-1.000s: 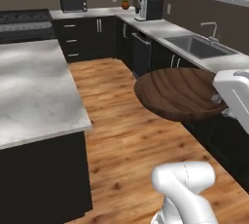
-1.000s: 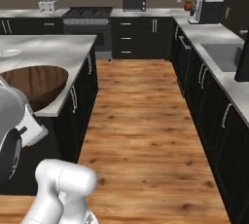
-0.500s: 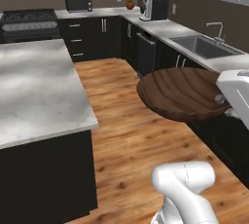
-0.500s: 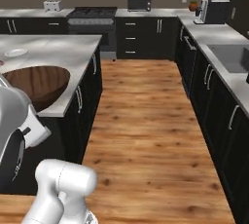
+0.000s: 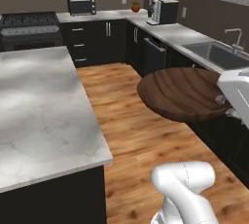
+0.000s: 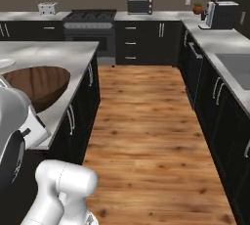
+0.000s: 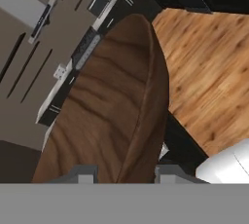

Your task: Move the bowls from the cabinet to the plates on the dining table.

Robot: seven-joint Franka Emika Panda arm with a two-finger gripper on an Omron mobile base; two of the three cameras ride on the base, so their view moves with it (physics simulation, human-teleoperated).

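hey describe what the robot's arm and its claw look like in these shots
The arm is glossy white, built of fat rounded segments, with a dark joint showing in the right base view. No cables are visible. The claw ends in two small, blocky grey finger tips.

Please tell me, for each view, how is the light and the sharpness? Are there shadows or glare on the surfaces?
Left base view: soft even light, a pale sheen on the marble table, the wooden bowl slightly soft. Right base view: dim walls, a faint shadow beside the bowl. Hand view: rolled sideways, the bowl's grain blurred, no glare.
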